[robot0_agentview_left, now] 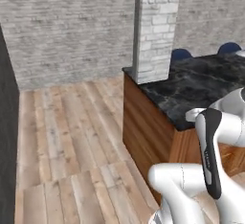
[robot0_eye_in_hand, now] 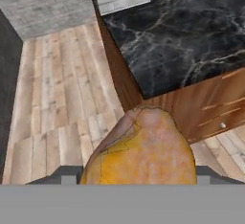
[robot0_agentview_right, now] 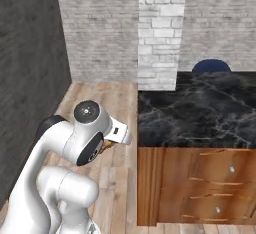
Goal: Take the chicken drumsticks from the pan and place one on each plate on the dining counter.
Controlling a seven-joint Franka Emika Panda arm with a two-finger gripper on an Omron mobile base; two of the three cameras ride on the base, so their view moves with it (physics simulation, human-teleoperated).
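A golden-orange chicken drumstick (robot0_eye_in_hand: 143, 146) sits large at the bottom of the hand view, and my gripper (robot0_eye_in_hand: 136, 177) is shut on it, with a grey fingertip on each side. In the right base view a sliver of the drumstick (robot0_agentview_right: 105, 147) peeks out under the hand, which hangs over the wooden floor, left of the dining counter (robot0_agentview_right: 200, 113). The counter's black marble top (robot0_agentview_left: 201, 84) lies ahead and to the right (robot0_eye_in_hand: 182, 36), and its near corner is bare. The pan is out of view, but the edge of a white plate shows on the counter at the right edge of the left base view.
A white brick pillar (robot0_agentview_left: 155, 27) (robot0_agentview_right: 160, 33) stands at the counter's far left corner. Blue stool seats (robot0_agentview_left: 181, 54) (robot0_agentview_right: 211, 66) show behind the counter. A dark wall (robot0_agentview_right: 30, 78) runs along the left. Wooden drawer fronts (robot0_agentview_right: 210, 188) face me.
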